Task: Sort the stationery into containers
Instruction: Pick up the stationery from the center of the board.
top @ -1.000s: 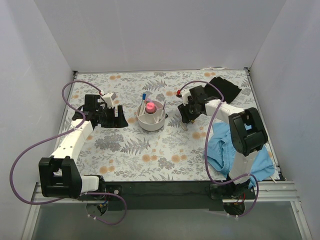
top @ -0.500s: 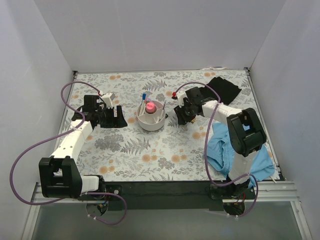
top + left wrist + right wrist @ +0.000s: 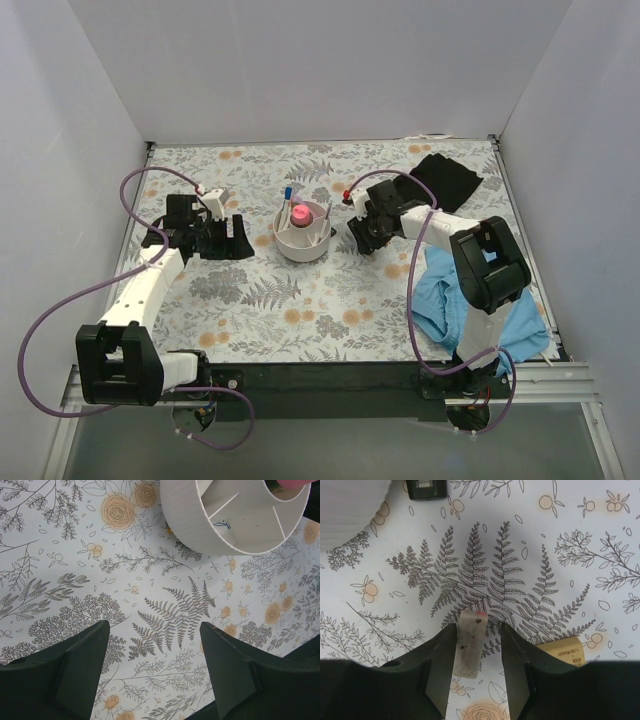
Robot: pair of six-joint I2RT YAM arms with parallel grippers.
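The round white organiser (image 3: 303, 240) stands mid-table with a pink item (image 3: 299, 214) in its central cup and a blue-capped marker (image 3: 287, 193) leaning at its far rim. My right gripper (image 3: 362, 240) is low over the table just right of it. In the right wrist view its jaws (image 3: 478, 650) stand apart around a speckled white block (image 3: 469, 647). The block touches the left finger, with a gap to the right one. A tan block (image 3: 565, 649) lies beside the right finger. My left gripper (image 3: 236, 232) is open and empty (image 3: 154, 645) left of the organiser (image 3: 200, 525).
A small dark case (image 3: 425, 489) lies by the organiser's wall (image 3: 345, 510). A black cloth (image 3: 448, 175) is at the back right. A blue cloth (image 3: 450, 290) lies under the right arm.
My right gripper has moved a little to the left, toward the organiser. The left arm has shifted only slightly.
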